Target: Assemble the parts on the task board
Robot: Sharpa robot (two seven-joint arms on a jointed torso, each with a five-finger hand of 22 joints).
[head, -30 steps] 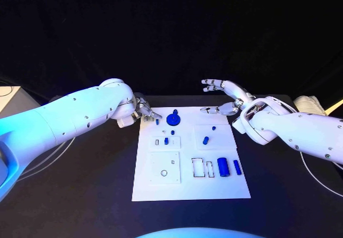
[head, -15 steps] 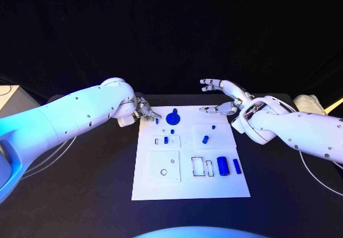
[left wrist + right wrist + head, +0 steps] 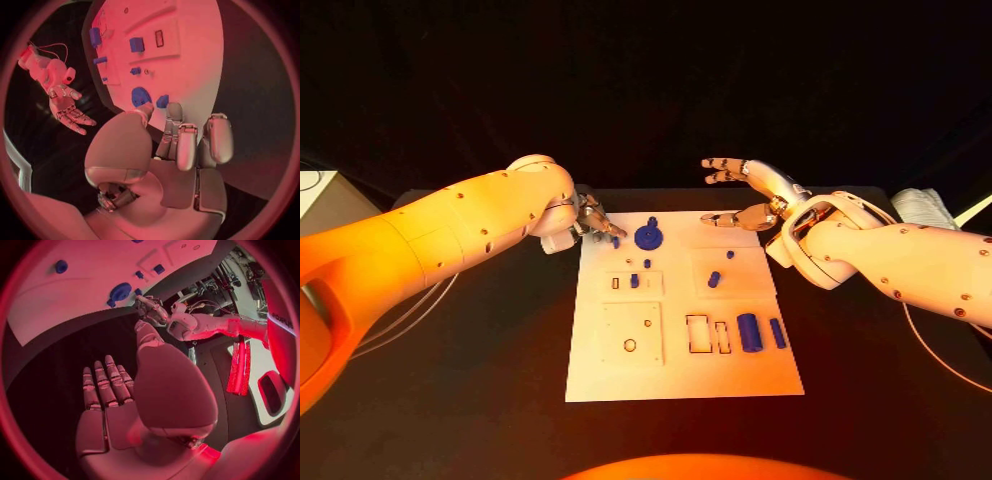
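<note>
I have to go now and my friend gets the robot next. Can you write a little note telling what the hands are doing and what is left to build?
Left hand: at the far left corner of the task board, fingers by a small blue part; whether it holds it cannot be told.
Right hand: open, hovering past the board's far right corner, holding nothing.
Parts: round blue part near the far edge; two blue cylinders lie loose at the right; small pieces near the middle.
Left: most of the assembly, it seems.
</note>
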